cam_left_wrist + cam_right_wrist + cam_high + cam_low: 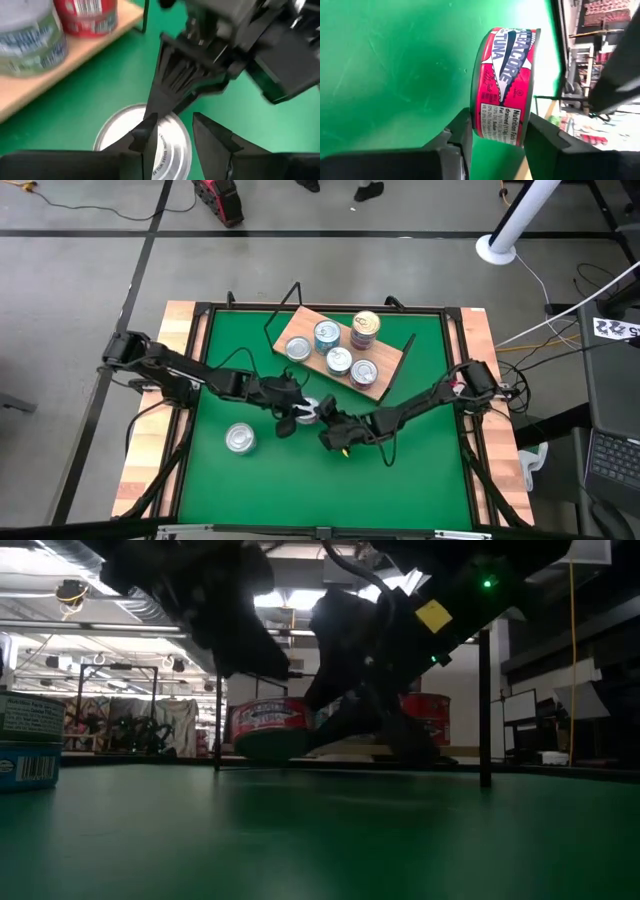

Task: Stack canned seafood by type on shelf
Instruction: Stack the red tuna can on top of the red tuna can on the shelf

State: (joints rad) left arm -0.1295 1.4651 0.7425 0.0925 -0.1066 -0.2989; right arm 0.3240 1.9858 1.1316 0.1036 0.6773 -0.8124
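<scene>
A flat red-labelled tuna tin (505, 75) with a silver lid (120, 131) is at the middle of the green mat (308, 411), and my right gripper (495, 137) is shut on it. In the low view the tin (268, 722) sits low and slightly tilted. My left gripper (175, 137) comes from the table's left and hovers open just over the lid. Whether it touches the lid cannot be told. Another tin (240, 438) rests on the mat at the near left. Several tins (340, 361) stand on the wooden shelf (385, 385) at the far side. My right gripper pinches the tin across its thin height, one finger (159, 102) lying over the lid and the other under the bottom, near the rim (479, 122). The fingers come slanting down from the table's right. The label (502, 117) faces my wrist camera, and the tin looks just clear of the mat.
The shelf lies slanted across the far middle of the mat, with black wire supports (285, 305) at its ends. A gold-topped red tin (366, 326) stands at its far end. A black frame (200, 360) borders the mat. Bare mat lies along the near edge (400, 480).
</scene>
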